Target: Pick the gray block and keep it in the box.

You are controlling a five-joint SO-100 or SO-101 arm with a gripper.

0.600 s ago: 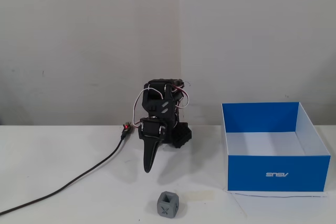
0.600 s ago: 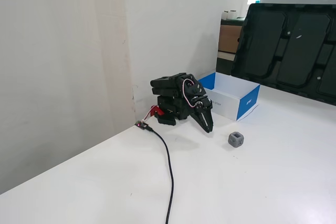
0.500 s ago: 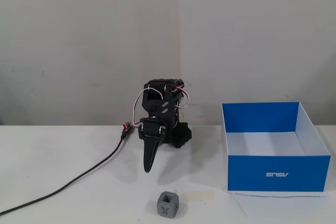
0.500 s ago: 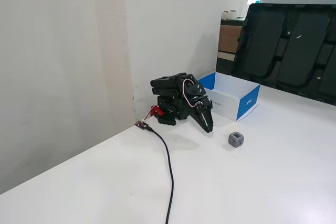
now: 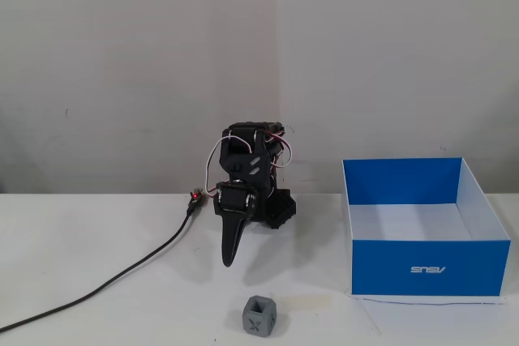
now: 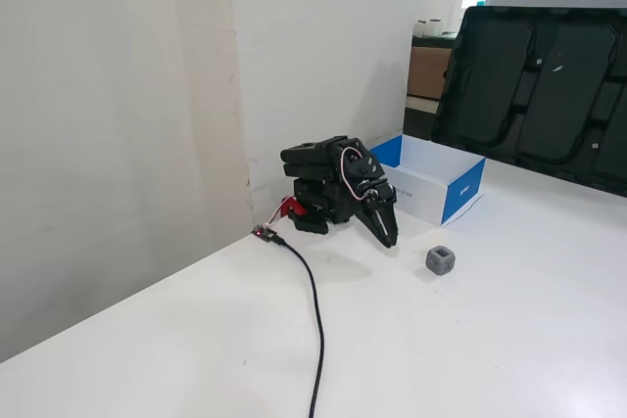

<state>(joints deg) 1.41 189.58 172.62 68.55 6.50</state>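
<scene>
On the white tabletop (image 5: 97, 232) the gray block (image 5: 260, 316) lay free near the front edge, beside the box (image 5: 426, 267), while the folded arm's fingers (image 5: 229, 258) were closed and empty.

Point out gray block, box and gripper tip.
gray block (image 5: 260, 316): a fixed view, on its front face with the X mark.
box (image 5: 430, 268): a fixed view, on the blue front wall by the white logo.
gripper (image 5: 228, 262): a fixed view, at the closed fingertips, pointing down.
</scene>
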